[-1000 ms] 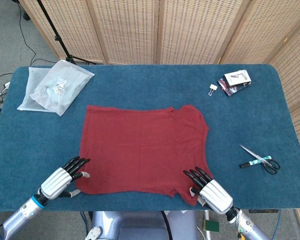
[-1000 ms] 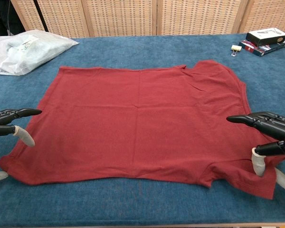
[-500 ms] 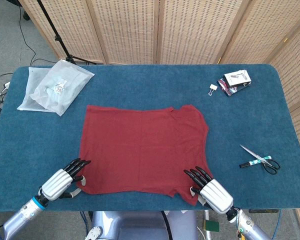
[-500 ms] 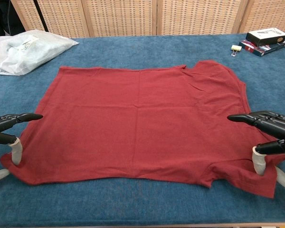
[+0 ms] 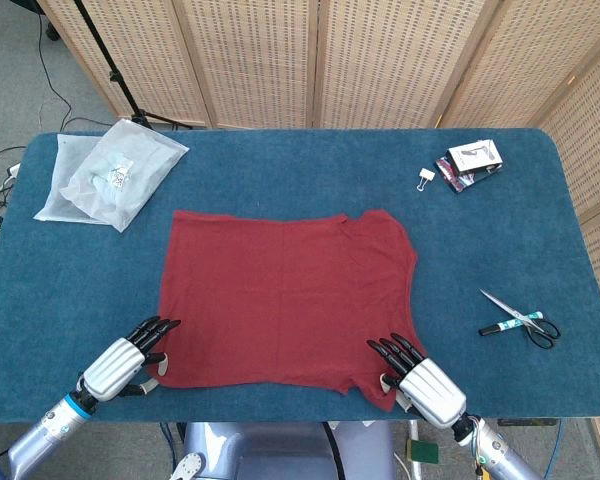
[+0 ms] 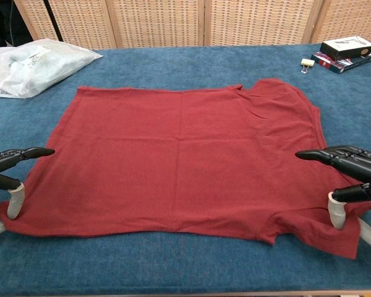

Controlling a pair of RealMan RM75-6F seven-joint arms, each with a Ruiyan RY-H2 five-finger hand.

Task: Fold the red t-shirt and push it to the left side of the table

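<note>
The red t-shirt (image 5: pixel 285 295) (image 6: pixel 185 154) lies spread flat on the blue table (image 5: pixel 280 170), its sleeve end toward the right. My left hand (image 5: pixel 120 362) (image 6: pixel 6 170) is at the shirt's near left corner, fingers stretched out above the cloth and its thumb tip down on the hem. At the near right corner, my right hand (image 5: pixel 425 385) (image 6: pixel 352 173) sits the same way, fingers spread over the sleeve and thumb tip touching the cloth. Both hands have cloth pinched.
A clear plastic bag (image 5: pixel 110 175) (image 6: pixel 31 65) lies at the far left. A binder clip (image 5: pixel 425 178) (image 6: pixel 307 62) and small boxes (image 5: pixel 472 160) (image 6: pixel 346 49) sit at the far right. Scissors (image 5: pixel 525 322) and a pen lie near the right edge.
My left hand has drawn back a little and its thumb has dropped onto the shirt's near left corner, shifting the hem slightly. The right hand has stayed put.
</note>
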